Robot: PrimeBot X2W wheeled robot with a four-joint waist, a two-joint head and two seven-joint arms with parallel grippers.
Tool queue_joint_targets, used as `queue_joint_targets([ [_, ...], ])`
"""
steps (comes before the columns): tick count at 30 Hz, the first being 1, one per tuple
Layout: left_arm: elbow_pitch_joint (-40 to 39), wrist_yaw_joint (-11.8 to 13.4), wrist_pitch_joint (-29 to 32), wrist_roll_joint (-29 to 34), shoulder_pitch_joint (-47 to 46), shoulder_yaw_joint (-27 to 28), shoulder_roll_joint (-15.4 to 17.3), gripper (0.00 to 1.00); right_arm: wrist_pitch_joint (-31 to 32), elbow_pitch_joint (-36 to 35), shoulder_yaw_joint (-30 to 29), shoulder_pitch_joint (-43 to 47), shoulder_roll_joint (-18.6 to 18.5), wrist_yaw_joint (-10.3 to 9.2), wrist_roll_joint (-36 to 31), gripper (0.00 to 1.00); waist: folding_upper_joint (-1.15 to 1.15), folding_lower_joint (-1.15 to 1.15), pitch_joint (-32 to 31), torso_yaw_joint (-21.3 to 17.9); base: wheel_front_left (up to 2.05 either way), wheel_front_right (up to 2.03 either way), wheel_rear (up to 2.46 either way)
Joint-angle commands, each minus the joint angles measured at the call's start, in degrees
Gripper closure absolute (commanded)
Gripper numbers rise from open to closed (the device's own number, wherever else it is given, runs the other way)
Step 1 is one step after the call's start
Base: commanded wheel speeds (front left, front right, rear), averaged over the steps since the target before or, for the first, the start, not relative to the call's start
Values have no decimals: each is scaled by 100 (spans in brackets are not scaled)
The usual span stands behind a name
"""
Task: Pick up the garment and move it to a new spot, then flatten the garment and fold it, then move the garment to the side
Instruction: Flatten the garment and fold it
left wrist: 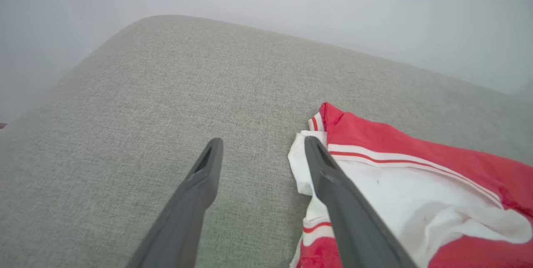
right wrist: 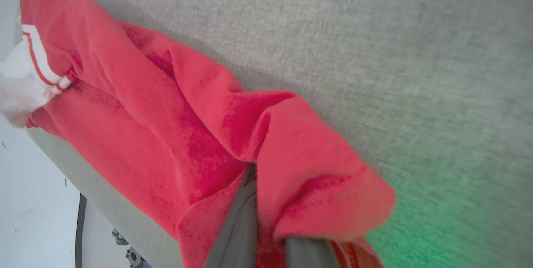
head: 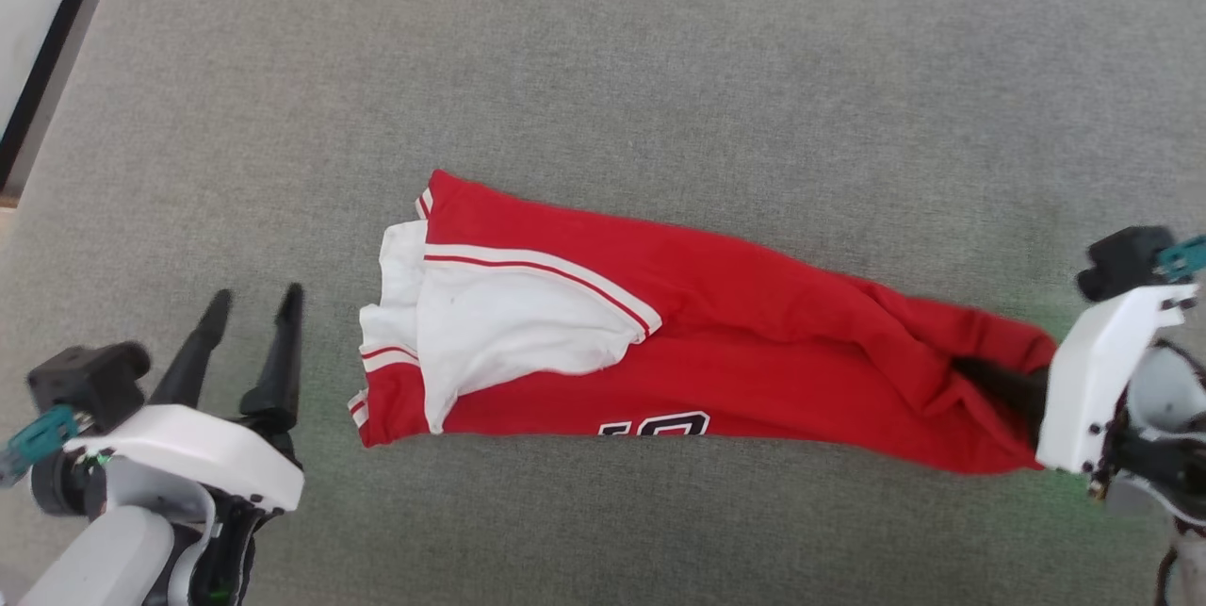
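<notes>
Broadly, the grey upholstered surface (head: 660, 50) carries the whole scene, and the garment (head: 735, 342) lies on its middle as a long, narrow red band running from left to right. A white sleeve is turned over the top of its left end, and a part of the black print shows at the near edge.

The right gripper (head: 989, 384) is at the right end of the band. Its dark fingers go into the bunched red cloth and are pressed together on it, so it holds the garment by this end. The left gripper (head: 257, 295) stands just beside the sleeve end, apart from the cloth, with its fingers spread wide and nothing between them.

I judge that this is a grasp for lifting or drawing out the cloth, with the flattening not yet done. The next move probably calls for the right gripper alone to draw the band further to the right and then let it go.
</notes>
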Motion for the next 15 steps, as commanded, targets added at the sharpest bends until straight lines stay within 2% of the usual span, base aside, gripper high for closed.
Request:
queue_joint_targets([
  [1, 72, -56, -50, 93, 130, 177, -121, 0, -84, 35, -34, -77, -76, 0, 88, 100, 0, 0, -47, -30, 0, 0, 0],
  [3, 86, -173, -55, 392, 336, 648, -455, 0, -165, 5, -186, -104, -203, 0, 228, 100, 0, 0, -104, -100, 0, 0, 0],
  [9, 113, -579, -59, 1014, 879, 1406, -1118, 0, -252, -21, -680, -19, -480, -1, 247, 100, 0, 0, -192, -246, 0, 0, 0],
  [15, 239, -1002, -60, 1435, 1151, 1964, -1637, 0, -218, 169, -1381, -4, -888, -1, 85, 100, 0, 0, -223, -364, 0, 0, 0],
])
